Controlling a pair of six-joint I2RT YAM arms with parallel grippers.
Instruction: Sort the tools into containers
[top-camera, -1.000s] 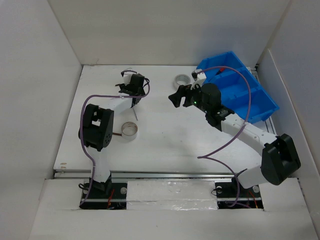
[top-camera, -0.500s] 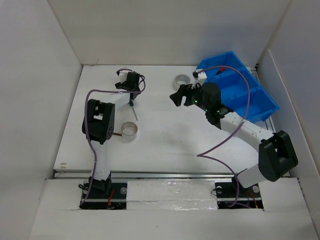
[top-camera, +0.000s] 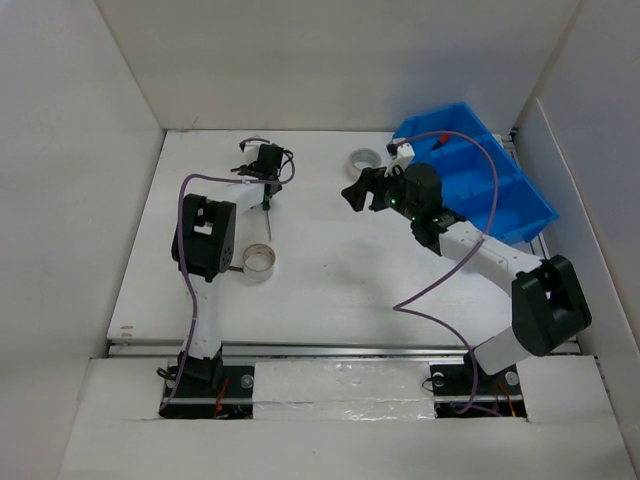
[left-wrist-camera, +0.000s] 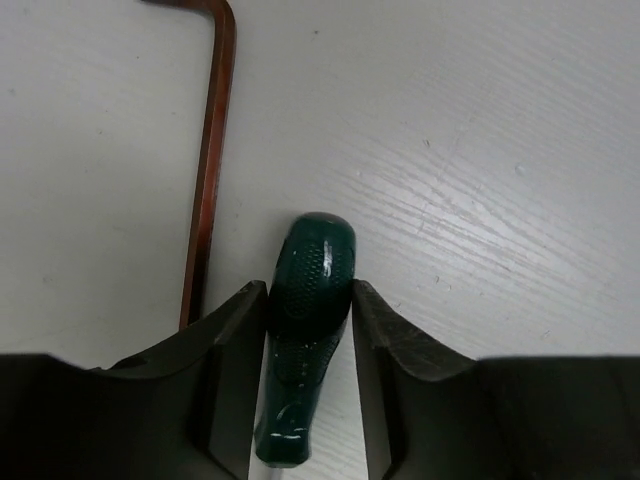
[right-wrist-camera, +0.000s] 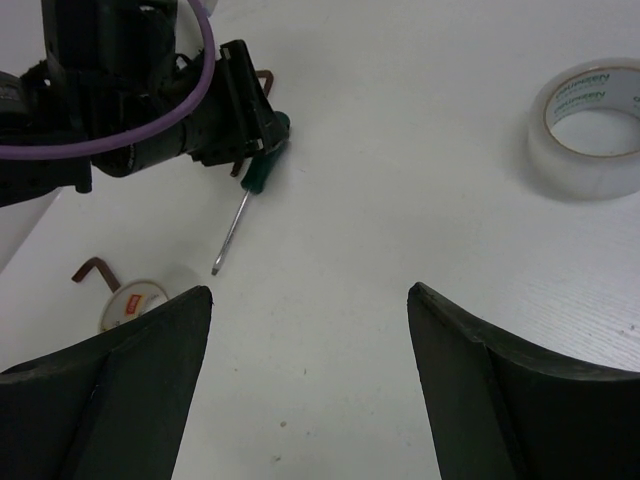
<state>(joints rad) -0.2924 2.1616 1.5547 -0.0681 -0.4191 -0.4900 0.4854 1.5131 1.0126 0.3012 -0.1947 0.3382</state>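
Screwdriver (left-wrist-camera: 310, 250) is the one to watch. Its green handle sits between the fingers of the left hand (left-wrist-camera: 306, 300), with the pads touching it on both flanks, so I call that hand clamped on the handle. The tool lies flat on the desk (top-camera: 330, 270), not yet lifted. From above, its long axis runs almost straight toward the arm bases. The handle is at the far end under the hand, the thin shaft points to the near edge, and the tip stops short of the near tape (top-camera: 258, 263).

A brown hex key (left-wrist-camera: 210, 180) lies just beside the handle. Its lower end runs in behind one finger, and I cannot tell whether they touch.

The right hand (top-camera: 358, 192) hovers mid-desk, fingers wide apart and holding nothing. The far tape (top-camera: 365, 159) sits near it.

The bin (top-camera: 520, 200) is in the far right corner, well apart from the screwdriver, with a red screwdriver (top-camera: 437, 140) in its far compartment.

Here is the crux: the bin lies to the right of the left hand, clear across the desk, with the right hand between them. The left arm has the tool, but the right arm is nearer the bin. The lift looks likely to call for a long carry to the right, or a pass to the right hand.
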